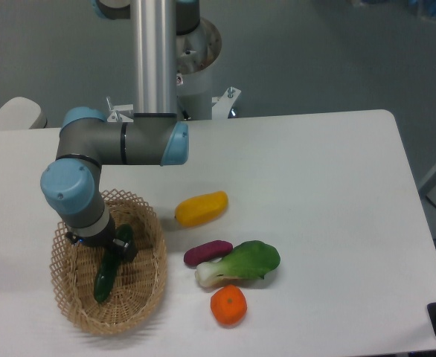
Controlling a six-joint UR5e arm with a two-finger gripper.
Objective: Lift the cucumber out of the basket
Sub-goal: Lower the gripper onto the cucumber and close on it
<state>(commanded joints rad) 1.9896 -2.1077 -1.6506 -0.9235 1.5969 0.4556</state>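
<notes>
I have the gripper [112, 249] down inside the basket [147, 297], straddling the upper part of the cucumber [104, 277]; the wrist hides the jaws, so I cannot tell whether they have closed on it. The cucumber lies in the basket with its long axis running from upper right, where its tip pokes out beside the gripper, down to lower left, most of its length below the gripper. From here I judge the next move is to close the jaws on the cucumber. The arm drops from its column, elbows left, and the wrist points steeply down into the basket. The yellow vegetable [201, 208] sits well apart on the desk [329, 186].
</notes>
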